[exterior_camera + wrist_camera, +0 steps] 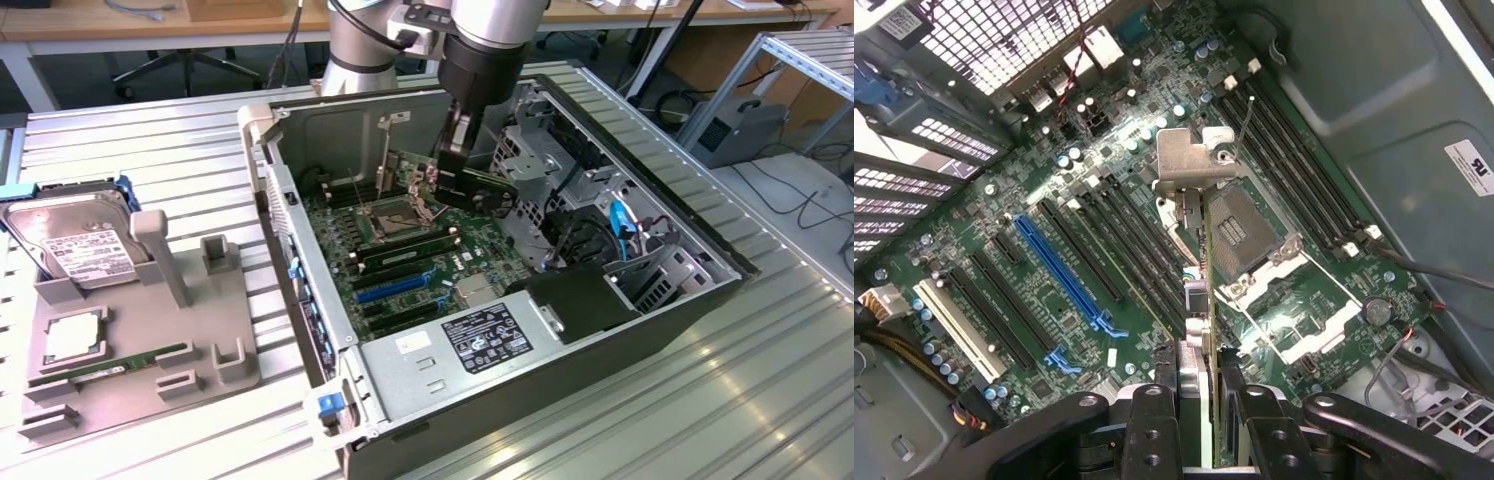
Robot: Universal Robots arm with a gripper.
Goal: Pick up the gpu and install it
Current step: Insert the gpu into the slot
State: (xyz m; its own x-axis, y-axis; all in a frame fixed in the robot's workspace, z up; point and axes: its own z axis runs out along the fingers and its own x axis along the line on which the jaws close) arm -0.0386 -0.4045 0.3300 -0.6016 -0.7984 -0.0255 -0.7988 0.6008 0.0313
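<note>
Holding the gpu (483, 190) on edge, the gripper (458, 160) hung inside the open computer case (667, 300), above the motherboard (400, 250) and just beside the CPU socket (396, 211). In the exterior view the card sat at about 1 o'clock from the socket, clear of the board, with its dark green laminate tilted slightly. The step in hand appeared to be alignment over a slot. Done well, it called for the card's long edge parallel to the slot and the bracket end facing the case's rear wall before any descent. On the ribbed metal tabletop (160, 130), at 9 o'clock from the case, a grey moulded fixture (134, 350) carried a boxy silver hard drive (74, 245) and a narrow green RAM stick (127, 362).

In the wrist view the black fingers (1154, 430) were closed narrowly on the gpu (1206, 300), which was seen edge-on as a thin strip. Its folded silver bracket (1189, 160), matte sheet metal, stood at the far end. Below lay the blue expansion slot (1069, 275), glossy plastic, with black slots alongside and a white slot (959, 330) further out. The card's edge ran at a clear angle to these slots and lay over the region between them and the socket (1239, 230), so a sideways correction seemed due.
</note>
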